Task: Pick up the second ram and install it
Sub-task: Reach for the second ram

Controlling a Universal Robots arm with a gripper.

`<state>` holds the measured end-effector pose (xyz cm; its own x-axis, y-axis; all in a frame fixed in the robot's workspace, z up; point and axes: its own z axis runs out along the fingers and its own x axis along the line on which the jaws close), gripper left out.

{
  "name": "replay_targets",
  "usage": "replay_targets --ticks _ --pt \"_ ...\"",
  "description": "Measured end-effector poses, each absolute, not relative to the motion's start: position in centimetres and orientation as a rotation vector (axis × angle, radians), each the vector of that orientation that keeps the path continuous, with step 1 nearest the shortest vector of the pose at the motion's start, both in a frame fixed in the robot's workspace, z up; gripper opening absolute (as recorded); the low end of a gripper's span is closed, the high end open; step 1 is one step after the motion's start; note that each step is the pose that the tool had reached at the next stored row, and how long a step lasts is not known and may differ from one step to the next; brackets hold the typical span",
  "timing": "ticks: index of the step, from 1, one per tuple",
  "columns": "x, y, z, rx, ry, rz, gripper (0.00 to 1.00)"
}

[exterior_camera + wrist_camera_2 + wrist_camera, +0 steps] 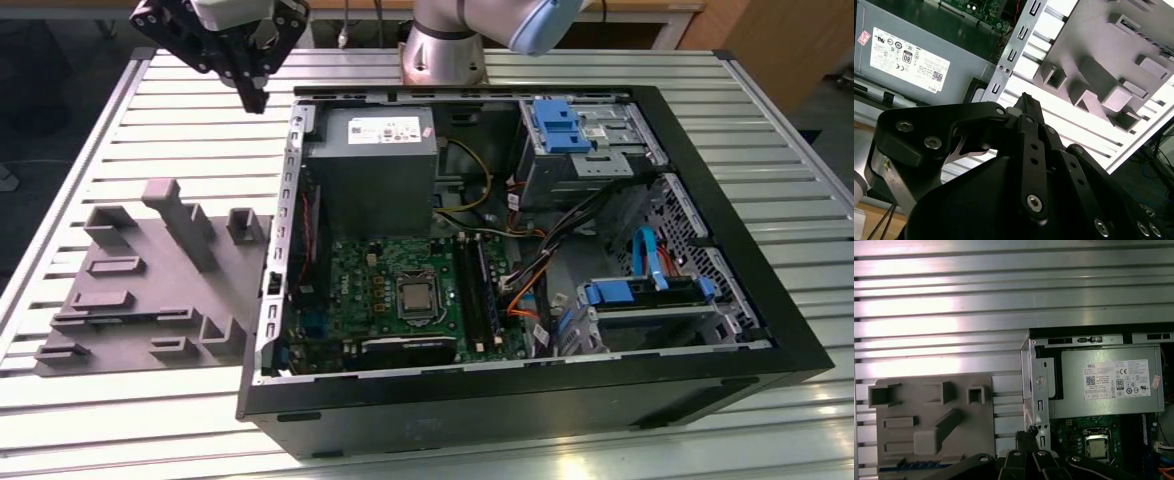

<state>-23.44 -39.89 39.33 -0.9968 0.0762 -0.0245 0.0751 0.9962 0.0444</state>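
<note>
My gripper [251, 98] hangs high above the table, beyond the back left corner of the open computer case [534, 95] in the exterior view. Its fingers come together to one point, shut, with nothing visible between them; both wrist views show the gripper [1026, 100] [1025, 440] from behind. A slim dark strip that looks like the second ram [118, 317] [914, 467] lies flat in a slot of the grey holder block [147, 290] [1104, 50], well below the gripper and nearer the table's front. The long black slots [474, 285] stand on the green motherboard [380, 290] inside the case.
The grey power supply [367, 150] [1109, 385] fills the case's back left corner, close to the gripper. A processor [416, 296] sits mid-board. Cables and blue drive brackets [561, 125] crowd the case's right side. The table is ribbed aluminium [160, 120].
</note>
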Motion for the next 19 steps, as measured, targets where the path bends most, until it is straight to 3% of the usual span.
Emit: replay_targets --ticks 19 --pt "-24.44 -39.89 39.33 0.118 3.112 0.068 0.11"
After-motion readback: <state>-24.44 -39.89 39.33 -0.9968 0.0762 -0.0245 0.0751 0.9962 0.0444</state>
